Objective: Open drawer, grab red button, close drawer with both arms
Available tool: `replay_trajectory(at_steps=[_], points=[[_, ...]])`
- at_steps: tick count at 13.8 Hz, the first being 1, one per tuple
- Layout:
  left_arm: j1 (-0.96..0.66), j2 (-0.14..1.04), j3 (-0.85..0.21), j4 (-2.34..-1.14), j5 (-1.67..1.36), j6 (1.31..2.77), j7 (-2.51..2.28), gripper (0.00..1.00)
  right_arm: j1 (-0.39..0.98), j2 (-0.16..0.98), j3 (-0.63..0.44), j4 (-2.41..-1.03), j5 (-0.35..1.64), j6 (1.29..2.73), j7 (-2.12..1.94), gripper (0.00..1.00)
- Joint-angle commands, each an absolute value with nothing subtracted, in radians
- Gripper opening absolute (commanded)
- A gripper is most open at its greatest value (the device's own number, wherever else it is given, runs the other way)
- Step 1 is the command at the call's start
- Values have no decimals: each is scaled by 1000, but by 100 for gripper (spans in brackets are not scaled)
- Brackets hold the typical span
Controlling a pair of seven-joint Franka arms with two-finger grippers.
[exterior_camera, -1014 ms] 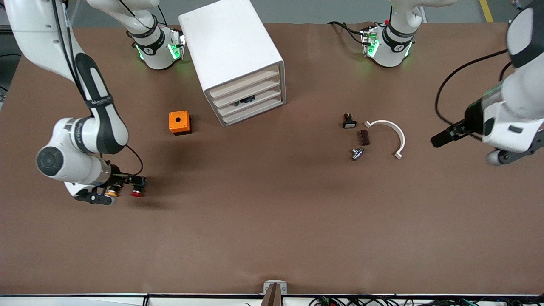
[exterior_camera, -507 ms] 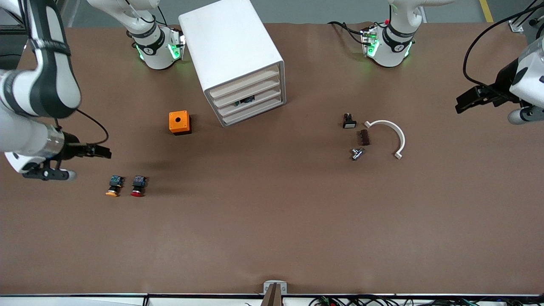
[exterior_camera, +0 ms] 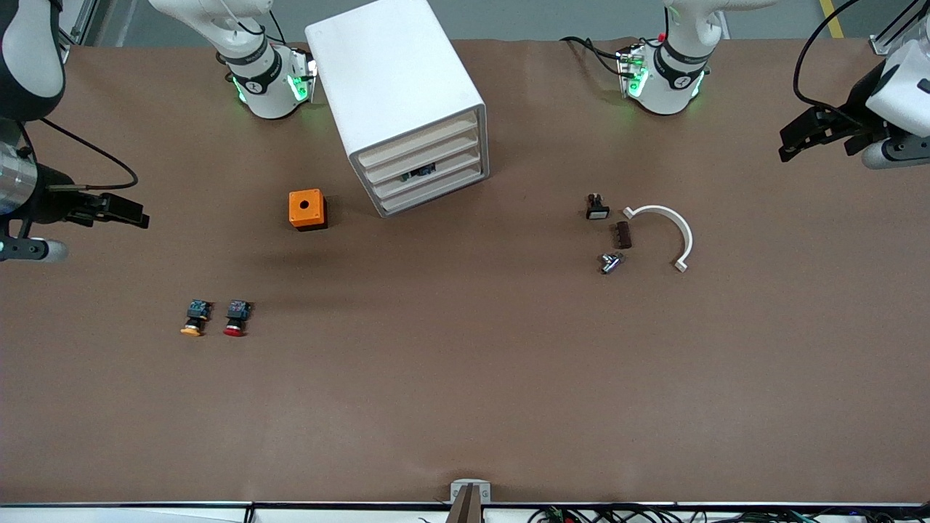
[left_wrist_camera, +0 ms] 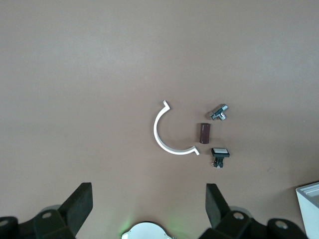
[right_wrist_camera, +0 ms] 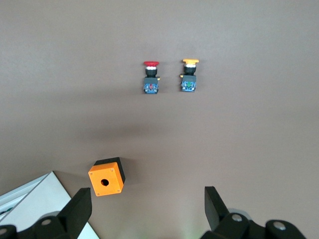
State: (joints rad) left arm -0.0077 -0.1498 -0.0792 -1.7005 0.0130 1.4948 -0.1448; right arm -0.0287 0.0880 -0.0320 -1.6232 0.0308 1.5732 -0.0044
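Note:
The red-capped button [exterior_camera: 236,319] lies on the table beside a yellow-capped one [exterior_camera: 195,320], nearer the front camera than the orange box [exterior_camera: 307,209]. It also shows in the right wrist view [right_wrist_camera: 151,77]. The white drawer cabinet [exterior_camera: 396,87] stands at the back, with all its drawers [exterior_camera: 425,171] shut. My right gripper [exterior_camera: 127,212] is open and empty, up over the table's edge at the right arm's end; its jaws [right_wrist_camera: 147,211] stand wide apart. My left gripper [exterior_camera: 795,142] is open and empty, up over the left arm's end [left_wrist_camera: 148,205].
A white curved piece [exterior_camera: 665,232], a brown block [exterior_camera: 622,234], a metal fitting [exterior_camera: 610,262] and a small black switch [exterior_camera: 596,208] lie toward the left arm's end. They also show in the left wrist view, around the curved piece [left_wrist_camera: 167,132].
My right gripper has let go of the red button beside the yellow one, then risen and pulled away toward the table's edge. My left gripper has risen and moved toward the robots' side.

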Motion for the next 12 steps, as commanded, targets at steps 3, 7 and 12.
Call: replay_trajectory(at_steps=[3,7,12], points=[[-12,-183,-118,-1727,15,1511,-123,100,-48,110,-21,-1563,-2,1552,-3,100],[-3,-176,-126,-1723,14,1511,-123,100,-55,118,-20,-1513,0,1554,-5,100],[-3,-167,-120,-1713,14,1509,-124,100,-64,121,-21,-1499,12,1551,3,100]])
